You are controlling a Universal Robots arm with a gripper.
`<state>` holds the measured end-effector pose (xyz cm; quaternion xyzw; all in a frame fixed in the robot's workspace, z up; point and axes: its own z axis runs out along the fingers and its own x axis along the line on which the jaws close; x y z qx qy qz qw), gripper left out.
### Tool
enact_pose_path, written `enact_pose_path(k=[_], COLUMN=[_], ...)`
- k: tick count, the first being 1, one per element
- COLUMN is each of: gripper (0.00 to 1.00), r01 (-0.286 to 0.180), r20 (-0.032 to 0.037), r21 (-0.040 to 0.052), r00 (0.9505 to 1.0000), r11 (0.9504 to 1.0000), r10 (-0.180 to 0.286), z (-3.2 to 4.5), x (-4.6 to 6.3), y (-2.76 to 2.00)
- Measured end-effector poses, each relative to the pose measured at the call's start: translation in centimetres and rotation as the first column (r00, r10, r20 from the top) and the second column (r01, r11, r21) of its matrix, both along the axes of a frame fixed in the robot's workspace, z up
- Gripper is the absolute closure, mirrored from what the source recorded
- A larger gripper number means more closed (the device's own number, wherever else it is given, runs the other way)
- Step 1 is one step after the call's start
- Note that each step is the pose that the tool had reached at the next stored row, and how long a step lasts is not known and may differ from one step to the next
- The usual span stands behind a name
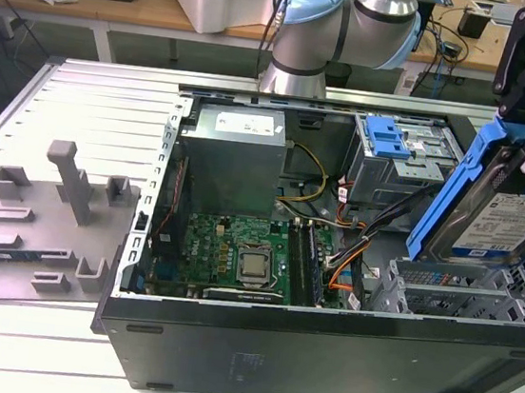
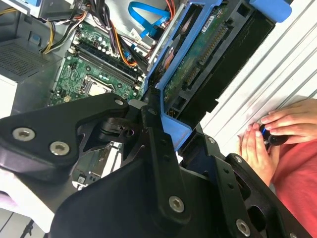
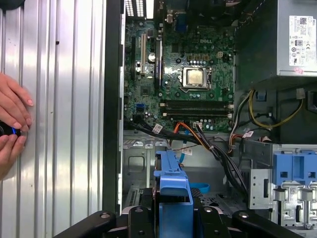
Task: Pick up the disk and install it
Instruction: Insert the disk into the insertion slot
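You have the disk pinched between the jaws, which grip it by the blue carrier rails near its upper end. It hangs tilted, label face toward the camera, at the exterior view's right, over the near right corner of the open computer case. Its lower edge sits just above the empty metal drive bay; it may be touching the bay, though the angle makes that hard to tell. In the first wrist view the disk shows edge-on as a blue strip, with the motherboard beyond it. Farther back in the case stands the drive cage with its blue bracket. The grey fixture tray lies on the ribbed worktop, at the exterior view's left of the case. A person's hands rest on the worktop beside the case, around a small dark object.
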<state>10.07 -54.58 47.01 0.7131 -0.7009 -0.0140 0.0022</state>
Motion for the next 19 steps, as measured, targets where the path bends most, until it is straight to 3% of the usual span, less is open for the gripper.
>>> enact_pose_path(k=[19], gripper=[0.63], r01=[0.006], r20=[0.0000], r21=[0.0000], r00=[1.0000], r11=[1.0000], r10=[-0.006], z=[-0.74], x=[-0.07], y=[-0.06])
